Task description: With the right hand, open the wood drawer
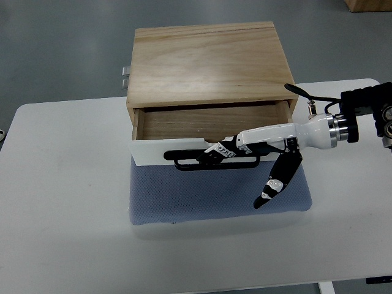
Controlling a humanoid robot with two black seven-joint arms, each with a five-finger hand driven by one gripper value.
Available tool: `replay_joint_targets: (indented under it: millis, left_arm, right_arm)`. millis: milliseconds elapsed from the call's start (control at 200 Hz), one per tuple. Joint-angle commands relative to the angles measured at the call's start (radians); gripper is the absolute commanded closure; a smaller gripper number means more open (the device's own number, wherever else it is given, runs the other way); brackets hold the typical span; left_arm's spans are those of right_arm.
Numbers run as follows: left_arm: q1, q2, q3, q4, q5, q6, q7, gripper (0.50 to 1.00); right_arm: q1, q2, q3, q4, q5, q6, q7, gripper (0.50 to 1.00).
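A light wood drawer box (pixel 208 61) stands at the back middle of the white table (pixel 67 202). Its drawer (pixel 208 122) is pulled partly out, showing a bare wooden bottom, with a white front panel (pixel 165 150) and a black handle (pixel 208 160). My right hand (pixel 220 153) reaches in from the right edge, its white-and-black fingers curled over the handle. The thumb (pixel 275 184) hangs down and away below the front panel. The left arm does not show.
A blue-grey mat (pixel 202 196) lies under and in front of the box. Metal hinges (pixel 125 76) stick out on the box's left side. A cardboard corner (pixel 367 5) shows at the top right. Grey floor lies beyond the table.
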Motion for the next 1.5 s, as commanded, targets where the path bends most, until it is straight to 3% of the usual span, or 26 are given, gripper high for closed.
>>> replay_joint_targets:
  millis: [0, 70, 165, 241, 341, 511, 687, 882, 962, 1078, 1183, 1494]
  left_arm:
    - [0.000, 0.000, 0.000, 0.000, 0.000, 0.000, 0.000, 0.500]
    - [0.000, 0.000, 0.000, 0.000, 0.000, 0.000, 0.000, 0.500]
    - [0.000, 0.000, 0.000, 0.000, 0.000, 0.000, 0.000, 0.500]
    - [0.000, 0.000, 0.000, 0.000, 0.000, 0.000, 0.000, 0.500]
    - [0.000, 0.000, 0.000, 0.000, 0.000, 0.000, 0.000, 0.500]
    - [0.000, 0.000, 0.000, 0.000, 0.000, 0.000, 0.000, 0.500]
    - [0.000, 0.000, 0.000, 0.000, 0.000, 0.000, 0.000, 0.500]
    - [0.000, 0.000, 0.000, 0.000, 0.000, 0.000, 0.000, 0.500]
    - [0.000, 0.000, 0.000, 0.000, 0.000, 0.000, 0.000, 0.500]
    - [0.000, 0.000, 0.000, 0.000, 0.000, 0.000, 0.000, 0.500]
    - [0.000, 0.000, 0.000, 0.000, 0.000, 0.000, 0.000, 0.500]
    - [0.000, 0.000, 0.000, 0.000, 0.000, 0.000, 0.000, 0.500]
  right_arm:
    - [0.002, -0.021, 0.035, -0.001, 0.014, 0.033, -0.002, 0.548]
    - [0.002, -0.044, 0.073, -0.004, 0.049, 0.098, -0.003, 0.548]
    - [0.002, -0.064, 0.098, -0.009, 0.078, 0.098, -0.011, 0.548]
    - [-0.004, -0.129, 0.188, -0.025, 0.179, 0.098, -0.057, 0.548]
    - [-0.008, -0.172, 0.239, -0.102, 0.288, 0.098, -0.058, 0.548]
    - [-0.050, -0.152, 0.260, -0.367, 0.597, 0.098, -0.049, 0.548]
    - [-0.134, -0.034, 0.263, -0.679, 0.939, 0.098, -0.061, 0.550]
    - [-0.228, 0.092, 0.260, -0.878, 1.153, 0.098, -0.115, 0.550]
    - [-0.238, 0.144, 0.260, -0.909, 1.180, 0.096, -0.166, 0.550]
    - [-0.257, 0.213, 0.260, -0.940, 1.204, -0.042, -0.241, 0.550]
    - [-0.269, 0.258, 0.260, -0.950, 1.252, -0.097, -0.301, 0.548]
    - [-0.286, 0.275, 0.251, -0.950, 1.272, -0.125, -0.318, 0.546]
